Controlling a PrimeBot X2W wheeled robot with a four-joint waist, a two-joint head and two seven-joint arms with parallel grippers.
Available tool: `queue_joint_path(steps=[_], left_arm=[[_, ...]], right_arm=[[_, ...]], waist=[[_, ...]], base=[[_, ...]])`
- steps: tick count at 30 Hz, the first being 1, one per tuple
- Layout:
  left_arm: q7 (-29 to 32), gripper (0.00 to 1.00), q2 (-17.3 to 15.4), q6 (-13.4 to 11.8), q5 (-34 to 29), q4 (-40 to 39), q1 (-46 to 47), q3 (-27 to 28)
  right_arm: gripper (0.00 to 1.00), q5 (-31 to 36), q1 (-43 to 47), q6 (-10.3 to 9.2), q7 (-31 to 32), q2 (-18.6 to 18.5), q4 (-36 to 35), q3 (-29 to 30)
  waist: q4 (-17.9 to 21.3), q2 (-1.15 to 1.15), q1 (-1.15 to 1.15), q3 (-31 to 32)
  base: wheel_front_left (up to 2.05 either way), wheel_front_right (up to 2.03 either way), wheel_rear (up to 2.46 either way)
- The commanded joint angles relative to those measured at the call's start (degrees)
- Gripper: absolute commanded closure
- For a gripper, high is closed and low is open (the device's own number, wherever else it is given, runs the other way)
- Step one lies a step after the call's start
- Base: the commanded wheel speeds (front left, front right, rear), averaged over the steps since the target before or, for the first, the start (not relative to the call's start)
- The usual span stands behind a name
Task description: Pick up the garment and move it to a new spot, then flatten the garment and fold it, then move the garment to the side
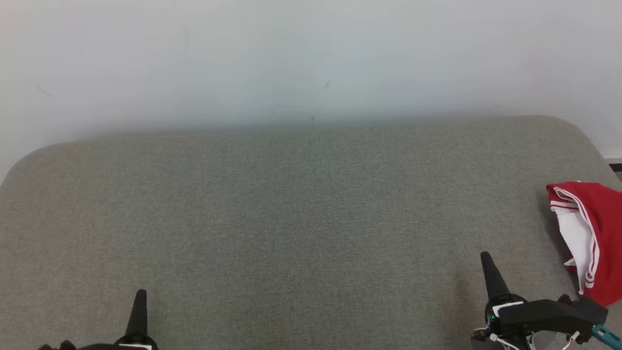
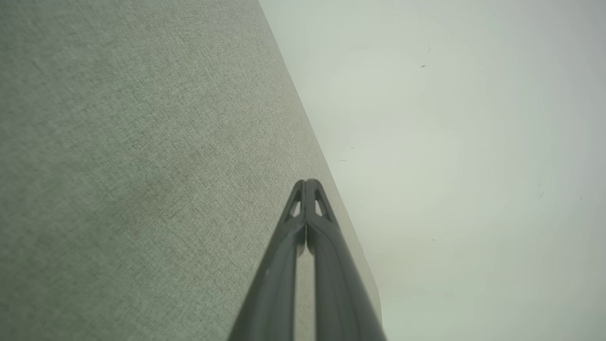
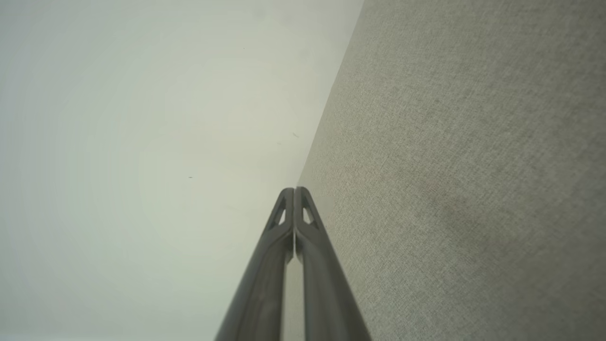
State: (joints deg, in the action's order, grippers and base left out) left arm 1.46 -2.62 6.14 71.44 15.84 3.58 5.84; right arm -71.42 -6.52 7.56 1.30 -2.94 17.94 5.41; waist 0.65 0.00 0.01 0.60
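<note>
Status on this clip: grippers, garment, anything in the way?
Left gripper shut, empty. Right gripper shut, empty. Garment lying at cushion's right edge, untouched. Nothing between right gripper and garment.

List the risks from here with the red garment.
1. The red garment lies at the right edge of the grey cushion, partly out of the head view. A tug could slide it off.
2. The right gripper is shut, fingers together. Reaching in without opening would likely just push the cloth.
3. The garment is bunched in layers, red over white. A pinch may catch only one layer and drag the rest.
</note>
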Motion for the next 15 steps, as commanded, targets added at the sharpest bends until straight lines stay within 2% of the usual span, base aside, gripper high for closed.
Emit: queue_joint_path(steps=[1, 15], left_arm=[[0.34, 1.00, -0.31, 0.47, 1.81, -0.63, 1.02, 0.22], [2.11, 1.00, -0.34, 0.84, 8.84, -1.13, 1.72, 0.43]], right_arm=[[1.00, -1.57, 0.01, -0.09, 0.43, 0.06, -0.72, 0.18], [1.00, -8.65, 0.18, -0.10, 2.31, 0.07, -1.96, 0.54]], waist=[[-0.03, 0.00, -0.01, -0.03], [-0.23, 0.00, -0.01, -0.27]], base=[[0.00, 0.00, 0.00], [0.00, 0.00, 0.00]])
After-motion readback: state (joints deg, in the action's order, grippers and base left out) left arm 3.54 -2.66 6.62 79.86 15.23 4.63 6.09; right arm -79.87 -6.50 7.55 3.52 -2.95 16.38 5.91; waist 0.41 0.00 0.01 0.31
